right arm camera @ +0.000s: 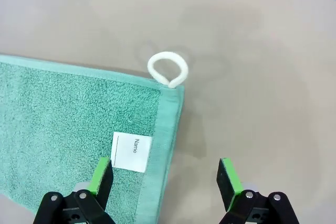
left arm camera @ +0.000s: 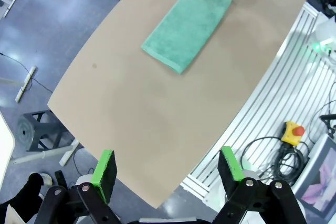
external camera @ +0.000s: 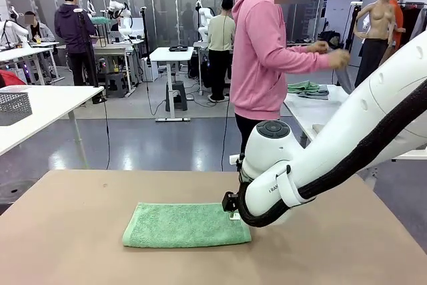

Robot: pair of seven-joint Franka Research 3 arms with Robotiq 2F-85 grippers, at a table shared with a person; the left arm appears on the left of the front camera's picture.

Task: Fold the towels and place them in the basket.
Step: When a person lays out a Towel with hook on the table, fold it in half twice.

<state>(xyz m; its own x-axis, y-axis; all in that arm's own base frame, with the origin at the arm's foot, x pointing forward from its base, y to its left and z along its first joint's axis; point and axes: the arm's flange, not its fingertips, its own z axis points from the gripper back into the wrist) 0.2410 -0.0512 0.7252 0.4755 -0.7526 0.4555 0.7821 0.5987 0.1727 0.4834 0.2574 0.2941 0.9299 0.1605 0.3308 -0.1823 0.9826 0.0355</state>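
Judging task as barely begun; find towel (external camera: 183,225) flat on table (external camera: 67,231) near the middle, a long green rectangle, perhaps folded once already, cannot tell for sure; see basket (external camera: 13,108) on a white side table far left, well apart from towel; note green and grey cloth (external camera: 308,88) on another white table beside person (external camera: 263,51), cannot tell whether a second towel is among it; reckon folds, carry to basket and second towel all left to do.

See right arm reaching in low from the right, right claw (right arm camera: 164,174) down at towel's right end; jaws apart, clamped on nothing, straddling the hem; one pad (right arm camera: 101,179) over terry beside label (right arm camera: 131,151), other over bare table; loop (right arm camera: 168,69) just beyond the corner; cannot tell whether pads touch cloth.

Find left claw (left arm camera: 168,169) high above table's near edge, jaws wide apart, empty, towel well off.
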